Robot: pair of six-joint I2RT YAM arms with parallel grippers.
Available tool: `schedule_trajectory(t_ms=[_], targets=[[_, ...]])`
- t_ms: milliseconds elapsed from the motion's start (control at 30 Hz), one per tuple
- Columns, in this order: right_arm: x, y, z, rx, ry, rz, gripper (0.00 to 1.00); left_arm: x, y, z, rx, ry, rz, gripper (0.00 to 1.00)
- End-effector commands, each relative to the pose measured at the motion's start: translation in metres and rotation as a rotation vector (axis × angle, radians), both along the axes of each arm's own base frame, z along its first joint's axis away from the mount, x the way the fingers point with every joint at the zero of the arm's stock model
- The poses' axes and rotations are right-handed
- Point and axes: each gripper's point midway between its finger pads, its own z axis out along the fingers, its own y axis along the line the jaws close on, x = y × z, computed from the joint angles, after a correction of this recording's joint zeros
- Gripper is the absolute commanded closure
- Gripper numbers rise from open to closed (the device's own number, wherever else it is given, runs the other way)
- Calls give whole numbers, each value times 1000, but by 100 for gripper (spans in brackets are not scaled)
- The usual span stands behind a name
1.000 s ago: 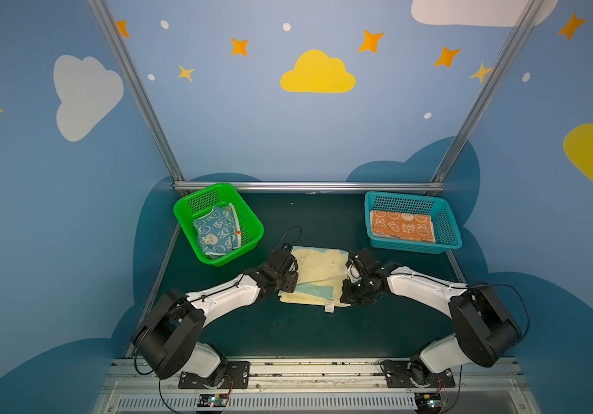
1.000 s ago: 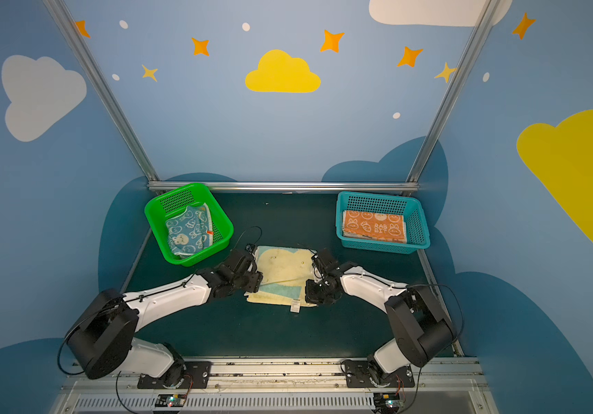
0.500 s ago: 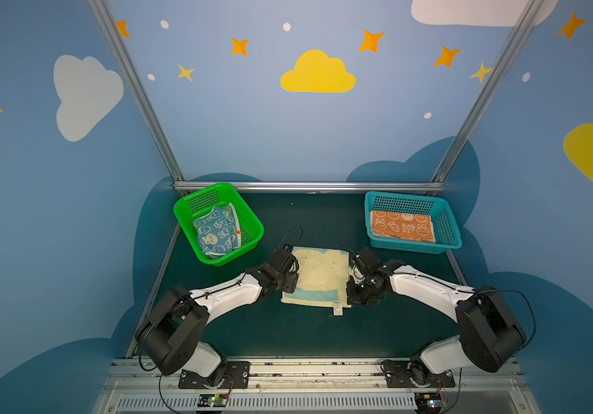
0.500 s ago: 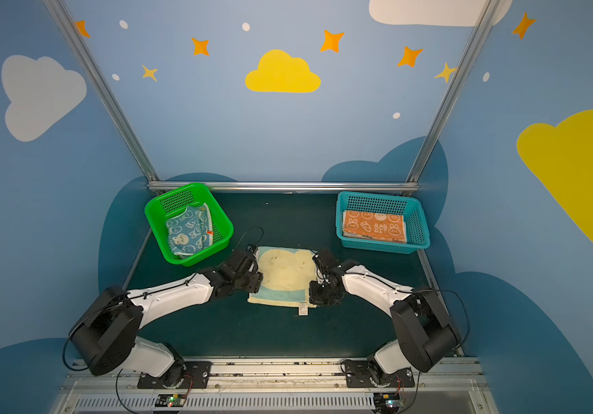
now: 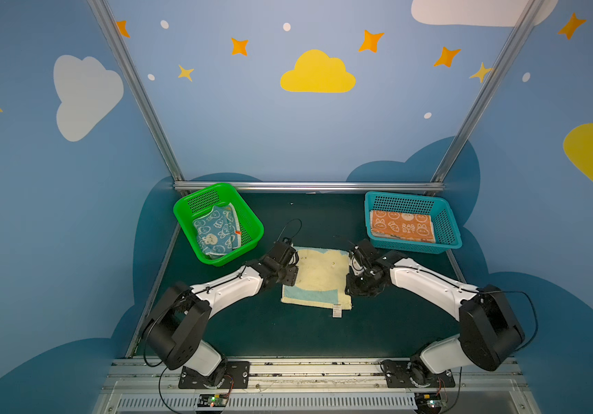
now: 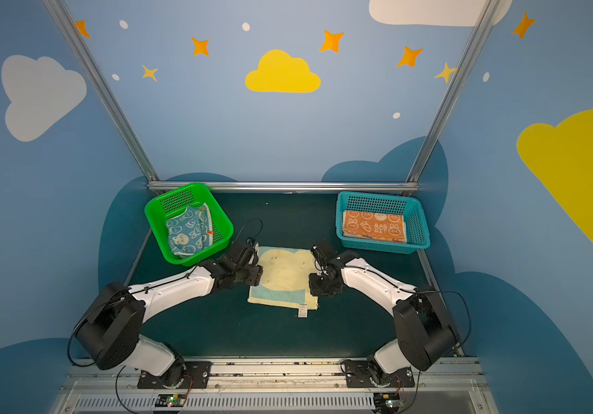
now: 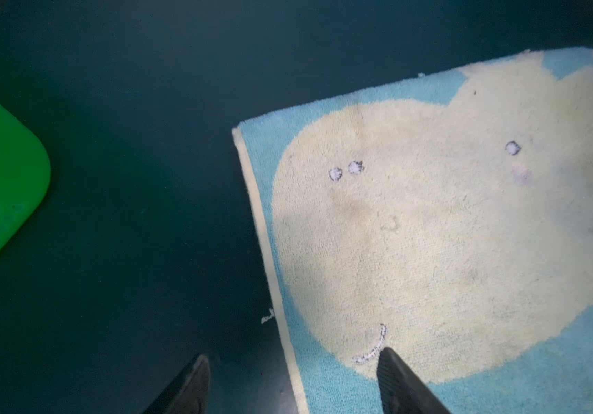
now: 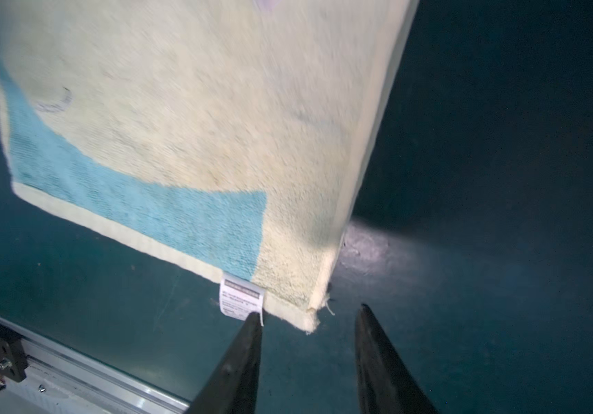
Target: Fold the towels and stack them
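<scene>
A pale yellow towel (image 5: 318,277) (image 6: 284,277) with light blue patches lies flat mid-table. My left gripper (image 5: 293,274) sits at its left edge. In the left wrist view it (image 7: 293,362) is open, one finger over the table and the other over the towel (image 7: 431,233). My right gripper (image 5: 350,286) is at the towel's right side. In the right wrist view it (image 8: 309,315) is open and empty, with the towel's (image 8: 198,125) near corner and white label (image 8: 239,299) just ahead of the fingertips. A blue towel (image 5: 218,229) lies crumpled in the green basket. A folded orange towel (image 5: 400,225) lies in the teal basket.
The green basket (image 5: 184,211) stands at the back left, close to my left arm, and the teal basket (image 5: 449,229) at the back right. A metal rail (image 5: 305,365) runs along the table's front edge. Blue walls enclose the sides and back.
My right gripper has opened and let go of the yellow towel, which was skewed and bunched at its right side and now lies flat. The left gripper stays open at the left edge.
</scene>
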Motion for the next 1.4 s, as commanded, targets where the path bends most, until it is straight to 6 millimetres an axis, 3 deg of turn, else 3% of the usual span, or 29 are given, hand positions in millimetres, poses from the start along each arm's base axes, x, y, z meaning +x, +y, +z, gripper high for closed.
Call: schedule_trajectory(t_ms=[0, 233, 533, 1000, 1367], targets=[[24, -6, 19, -75, -107, 108, 60, 12, 0, 6, 7, 41, -3, 26], [80, -9, 22, -86, -137, 152, 61, 59, -7, 11, -11, 105, 21, 27], [135, -10, -1, -23, -81, 77, 60, 104, -5, -12, -9, 171, 60, 28], [165, -8, -37, -27, -11, 18, 60, 118, 0, -52, 20, 232, 78, 30], [171, -7, -58, -58, 42, -1, 62, 123, 2, -57, 23, 232, 79, 30]])
